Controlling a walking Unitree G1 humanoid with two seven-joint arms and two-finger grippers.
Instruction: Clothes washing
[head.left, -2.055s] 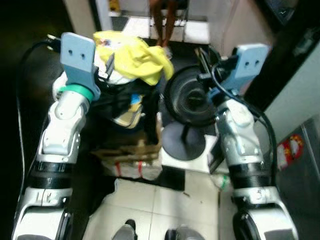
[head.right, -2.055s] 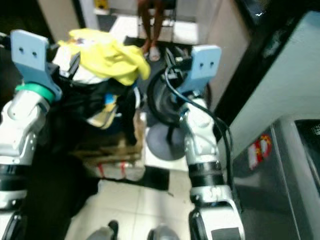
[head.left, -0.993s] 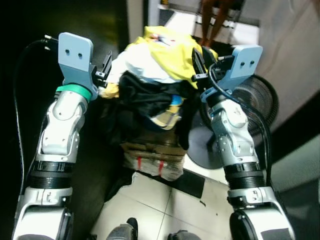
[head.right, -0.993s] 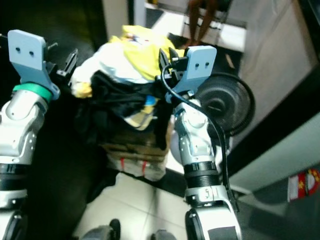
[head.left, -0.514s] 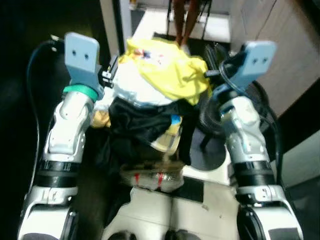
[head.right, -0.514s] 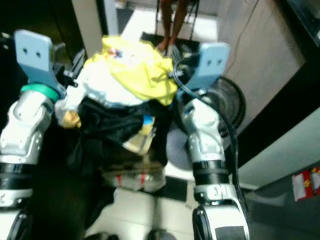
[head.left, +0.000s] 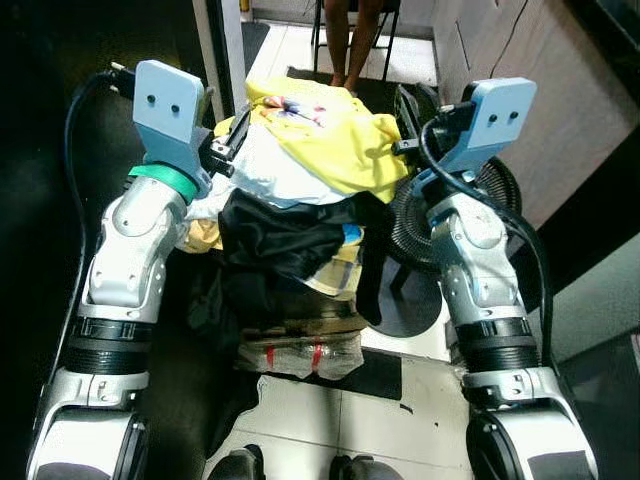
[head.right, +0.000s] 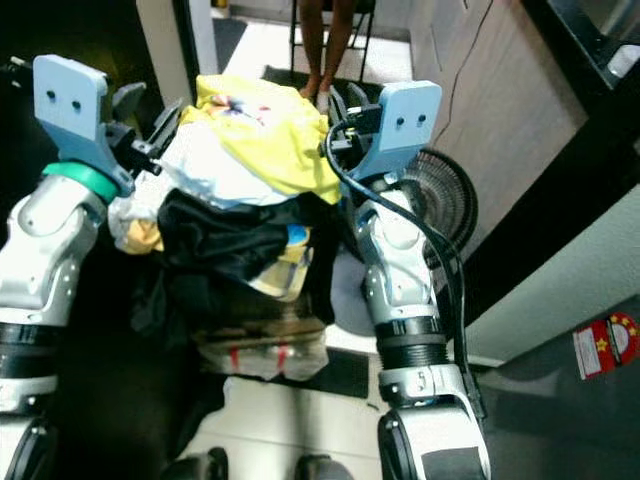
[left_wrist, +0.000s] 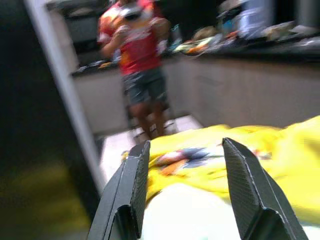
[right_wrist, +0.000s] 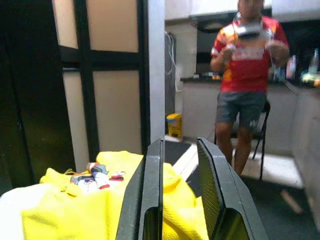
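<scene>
Since 2 s ago we've turned; clothes pile (head.left: 300, 190) now sits centred btwn both arms. Left claw (left_wrist: 187, 195) apart, right claw (right_wrist: 181, 192) nearly together, neither gripping yet.

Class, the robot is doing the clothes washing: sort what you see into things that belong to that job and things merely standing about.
Belongs to the job:
- yellow shirt
- white garment
- black garment
- left end effector, open
- right end effector, open

Standing about:
- floor fan
- person
- bundle with red tape
</scene>
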